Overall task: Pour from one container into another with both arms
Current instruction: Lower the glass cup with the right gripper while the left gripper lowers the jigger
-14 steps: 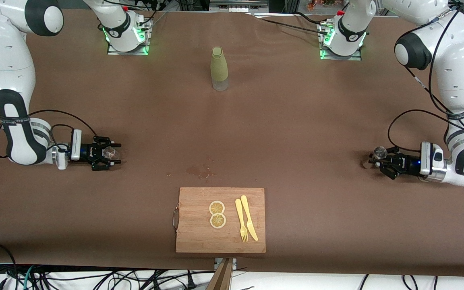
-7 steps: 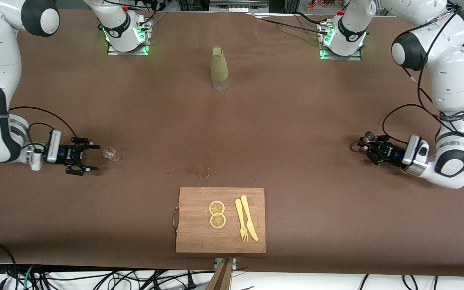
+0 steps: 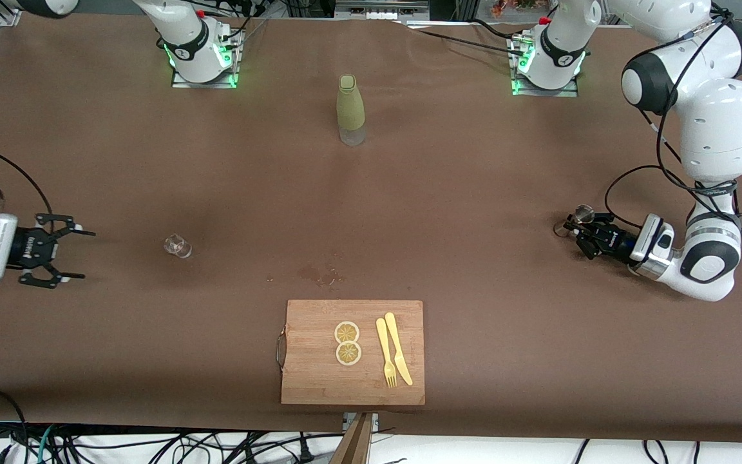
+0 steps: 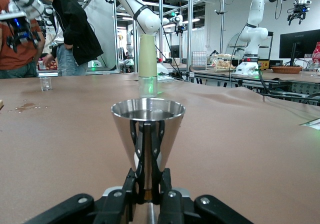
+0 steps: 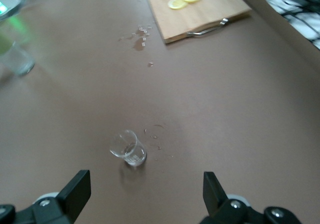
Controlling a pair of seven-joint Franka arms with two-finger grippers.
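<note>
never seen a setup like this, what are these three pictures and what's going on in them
Two white robot arms work at a brown table. One picture looks down from across the table; the other two come from cameras on the wrists. The left gripper is shut on a steel jigger near its end of the table. The right gripper is open, near its end of the table, apart from the small glass cup standing on the table. Also there: a green bottle, and a cutting board with lemon slices, fork and knife.
</note>
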